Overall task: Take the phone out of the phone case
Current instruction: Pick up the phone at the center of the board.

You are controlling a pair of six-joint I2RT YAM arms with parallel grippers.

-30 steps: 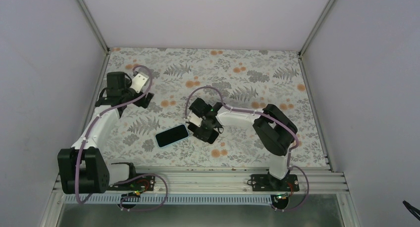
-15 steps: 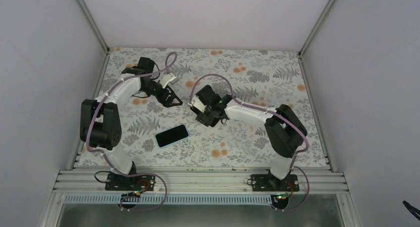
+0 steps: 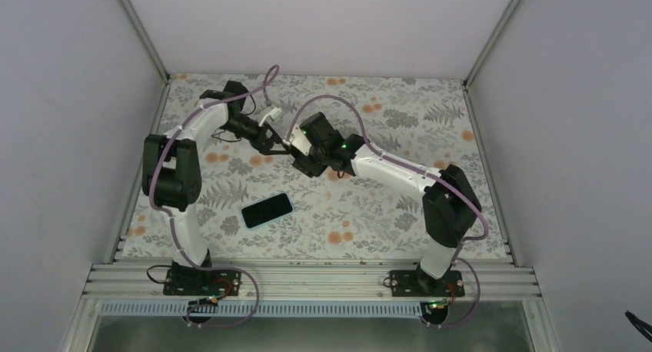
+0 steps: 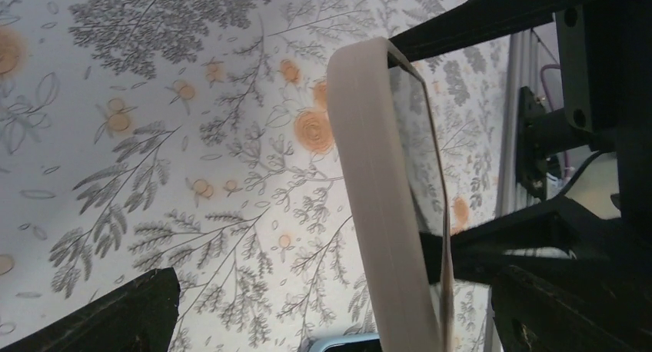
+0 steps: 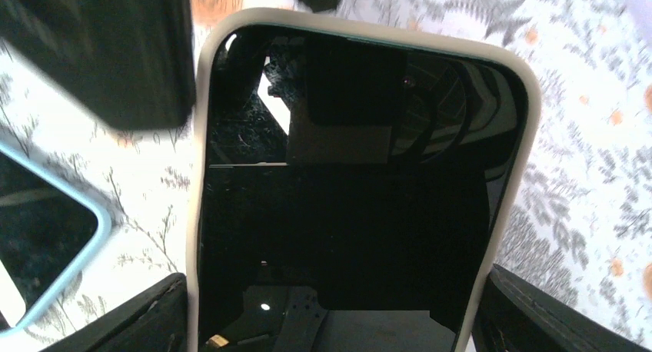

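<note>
With the right gripper [image 5: 330, 329] squeezing the sides of the cream phone case [image 5: 509, 175], the wide-open left gripper [image 3: 277, 144] should pinch one edge and gently peel it off the phone [image 5: 346, 206].

My left hand [image 4: 330, 304] is spread wide, one black finger [image 4: 100, 317] low on the left of my view and the other low on the right. Between them, touching neither, a pale phone case [image 4: 377, 175] stands up edge-on off the flowered bench [image 4: 154, 137]. The phone [image 4: 421, 137] sits in it, its dark glass a narrow strip facing right. Two black fingers [image 4: 500, 10] of the right hand [image 4: 427, 148] reach in from the right and meet the case, one at its top end, one lower down. Behind them runs the metal rail [image 4: 509, 137] at the bench's near edge. A light blue corner [image 4: 338, 341] shows on the bench just left of the case's foot.
</note>
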